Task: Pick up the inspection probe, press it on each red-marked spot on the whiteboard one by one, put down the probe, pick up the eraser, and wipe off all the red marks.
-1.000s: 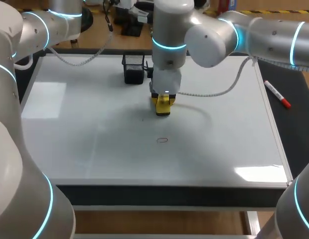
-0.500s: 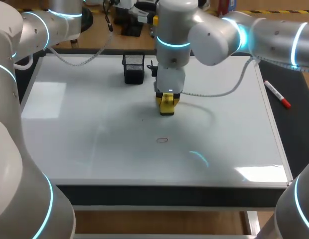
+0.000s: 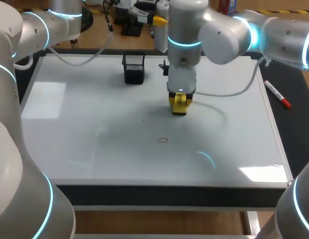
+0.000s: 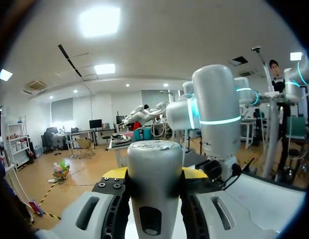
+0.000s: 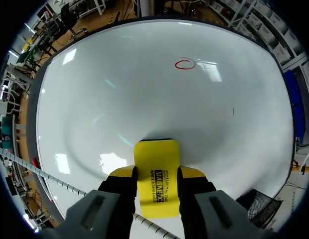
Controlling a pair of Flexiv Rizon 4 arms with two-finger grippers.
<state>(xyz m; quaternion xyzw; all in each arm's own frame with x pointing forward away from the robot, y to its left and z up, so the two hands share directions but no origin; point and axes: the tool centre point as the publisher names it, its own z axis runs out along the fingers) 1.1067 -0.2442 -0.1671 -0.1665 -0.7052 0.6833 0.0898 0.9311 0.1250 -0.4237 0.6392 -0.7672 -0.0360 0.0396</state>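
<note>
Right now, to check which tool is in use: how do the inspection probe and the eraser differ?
The inspection probe is a grey rounded cylinder; the eraser is a flat yellow block. The inspection probe, in the left gripper, points out toward the room; the eraser, in the right gripper, faces down at the whiteboard, apart from the red mark ahead. Both are clamped between two fingers.

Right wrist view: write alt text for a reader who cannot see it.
The right gripper has its jaws shut on a yellow eraser, pointed at the whiteboard. One red circle is drawn on the board ahead of the eraser, apart from it. A black mesh basket stands off to one side of the gripper.
</note>
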